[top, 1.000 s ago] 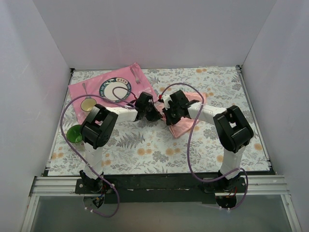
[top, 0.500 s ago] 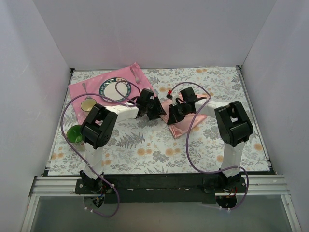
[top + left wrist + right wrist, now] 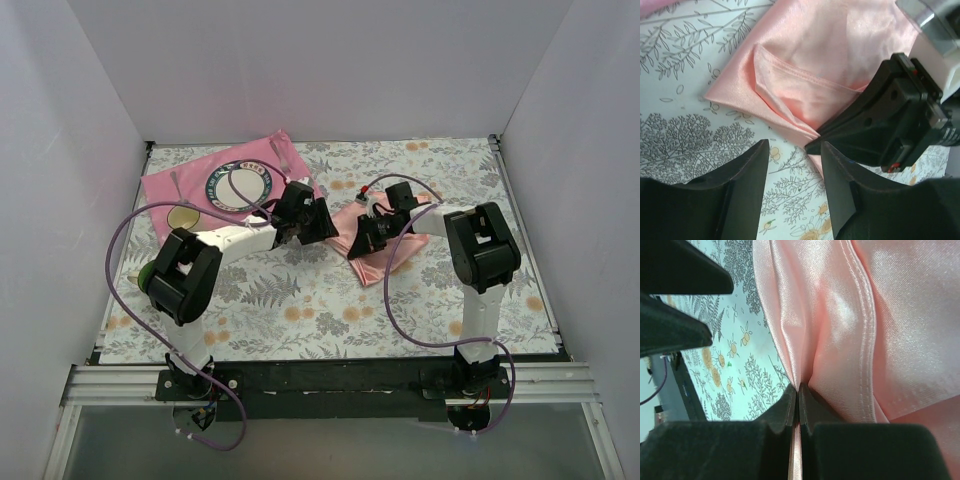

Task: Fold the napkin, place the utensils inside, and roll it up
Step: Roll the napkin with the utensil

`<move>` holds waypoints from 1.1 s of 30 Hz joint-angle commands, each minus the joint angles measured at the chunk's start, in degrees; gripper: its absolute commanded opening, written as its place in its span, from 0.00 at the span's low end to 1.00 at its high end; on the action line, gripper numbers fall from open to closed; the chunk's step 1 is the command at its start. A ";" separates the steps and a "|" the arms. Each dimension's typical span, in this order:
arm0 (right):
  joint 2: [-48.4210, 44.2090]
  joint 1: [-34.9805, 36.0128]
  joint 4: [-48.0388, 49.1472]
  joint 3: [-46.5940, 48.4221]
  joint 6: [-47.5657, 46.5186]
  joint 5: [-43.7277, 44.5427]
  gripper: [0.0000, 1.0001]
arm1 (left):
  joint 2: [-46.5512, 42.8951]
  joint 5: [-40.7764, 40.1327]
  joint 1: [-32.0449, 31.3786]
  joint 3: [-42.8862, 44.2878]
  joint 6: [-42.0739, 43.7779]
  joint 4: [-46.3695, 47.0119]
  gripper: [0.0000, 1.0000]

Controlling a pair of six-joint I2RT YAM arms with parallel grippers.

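napkin [image 3: 805, 60]: on table [image 3: 290, 305], right of centre, half folded; right hand [image 3: 798, 390] clamped on its hem; left hand [image 3: 794, 150] parted, empty, alongside; step: folding; next, likely: lay hem flat

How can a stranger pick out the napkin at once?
On the floral table, look right of the centre, at the right arm's tool. The napkin is the pale salmon, shiny cloth pinched there, lighter than the hot-pink mat at the far left.

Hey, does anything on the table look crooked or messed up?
The napkin lies askew and rumpled, one flap folded over unevenly, its edge pinched in the right gripper. The left gripper stands open beside it.
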 commanded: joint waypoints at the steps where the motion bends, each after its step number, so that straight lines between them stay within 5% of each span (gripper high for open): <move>1: 3.39 -0.52 -2.04 -1.04 1.68 -0.34 0.01 | -3.93 -0.88 -1.07 -3.20 -0.06 -0.80 0.46; 9: 4.62 -1.22 -1.60 -0.78 2.22 -0.96 0.01 | -3.15 -5.27 -1.07 -3.56 -2.87 -3.08 0.48; 12: 4.45 -1.40 -1.86 -0.69 1.78 -1.14 0.01 | -0.95 -2.91 -1.07 -3.03 -5.15 -0.81 0.58; 17: 4.89 -1.49 -2.65 0.19 1.17 -1.75 0.01 | 2.56 1.92 -0.99 -2.78 -8.93 5.35 0.58; 33: 7.79 -2.28 -4.94 2.04 2.13 -4.04 0.01 | -4.29 4.49 -7.57 -15.16 -4.10 14.49 0.25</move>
